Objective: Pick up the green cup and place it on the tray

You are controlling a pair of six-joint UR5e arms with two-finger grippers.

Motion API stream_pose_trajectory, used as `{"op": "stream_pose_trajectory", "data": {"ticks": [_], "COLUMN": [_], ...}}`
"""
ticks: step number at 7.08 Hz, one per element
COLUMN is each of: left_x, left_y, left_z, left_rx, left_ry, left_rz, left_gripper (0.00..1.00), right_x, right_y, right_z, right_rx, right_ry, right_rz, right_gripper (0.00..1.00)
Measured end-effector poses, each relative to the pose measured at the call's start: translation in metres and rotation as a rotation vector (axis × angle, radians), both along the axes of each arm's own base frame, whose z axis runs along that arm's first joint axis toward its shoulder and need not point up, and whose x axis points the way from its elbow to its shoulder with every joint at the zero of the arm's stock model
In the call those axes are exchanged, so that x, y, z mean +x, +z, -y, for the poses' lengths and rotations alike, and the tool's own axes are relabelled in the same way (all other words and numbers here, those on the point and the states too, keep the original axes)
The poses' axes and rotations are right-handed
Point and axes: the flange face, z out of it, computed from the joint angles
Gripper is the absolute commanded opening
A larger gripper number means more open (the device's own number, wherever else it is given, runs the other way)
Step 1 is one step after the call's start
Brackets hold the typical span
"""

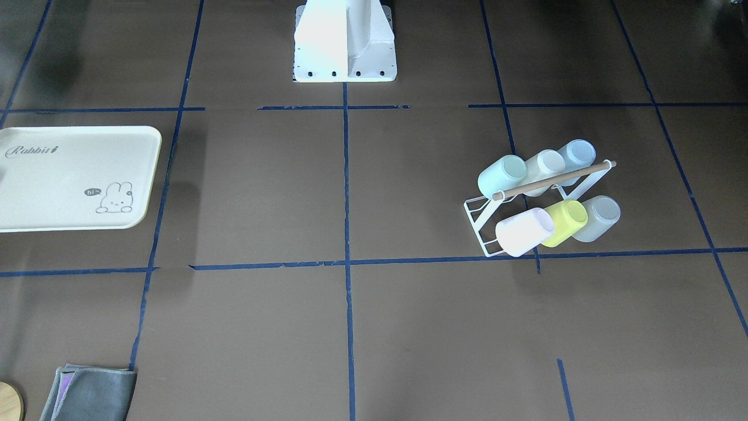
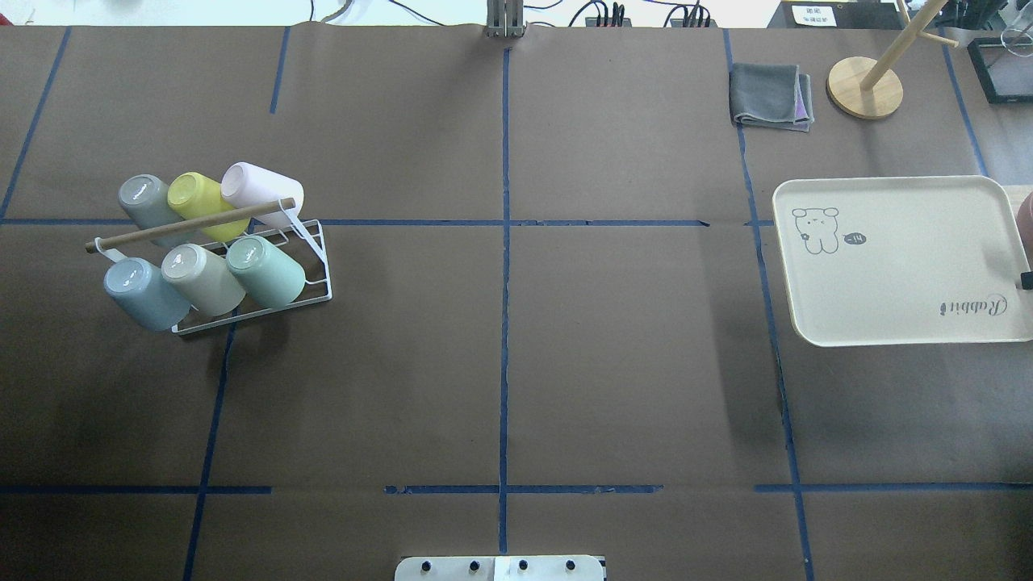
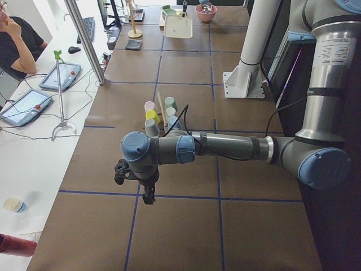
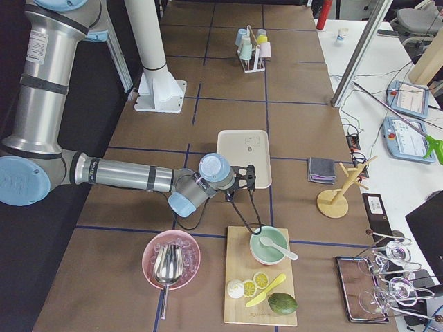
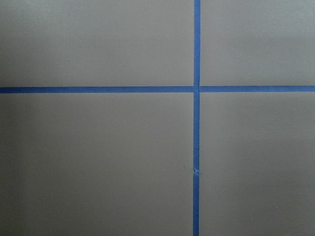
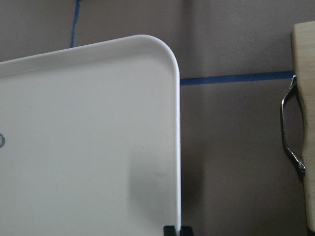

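Green cup [image 2: 266, 270]: smooth mint plastic, tilted on the white wire rack [image 2: 325, 270], in the end slot beside a cream cup [image 2: 202, 278].
Tray [image 2: 888, 323]: cream, round-cornered, well apart from the rack.
Right gripper [image 6: 177, 230]: only the wrist view shows its fingertips, nearly together, pinching the tray's rim.
Left gripper [image 3: 148, 195]: seen in the side view only; it is open.

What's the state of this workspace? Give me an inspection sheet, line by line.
Surface: brown table, blue tape grid.
Job's things: green cup on white rack with five other cups; tray bare, across the table.
Clutter: grey cloth, wooden stand, cutting board, pink bowl.
Grippers: left gripper open over bare table; right gripper closed on tray's edge.
Cables: black cable on left arm; cords at table's far edge.
Surroundings: person at side desk.
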Motion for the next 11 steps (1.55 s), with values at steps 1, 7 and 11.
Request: {"op": "stream_pose_trajectory", "data": {"ticks": [1,7,11], "left_x": [0.0,-0.001,0.001], "left_y": [0.0,0.0,0.002], "left_z": [0.0,0.0,-0.001], "left_rx": [0.0,0.0,-0.003], "left_ry": [0.0,-0.001,0.003], "left_rz": [0.0,0.0,0.0], "left_gripper": [1.0,1.0,1.0], "right_x": [0.003,-0.164,-0.341], "right_y": [-0.026,-0.206,-0.256], "right_z": [0.012,0.083,-0.006], "right_rx": [-0.012,-0.111,-0.045], "right_ry": [0.024,0.01,0.003], "right_rz": [0.041,0.15,0.042], "right_gripper": [0.0,0.0,0.0]}}
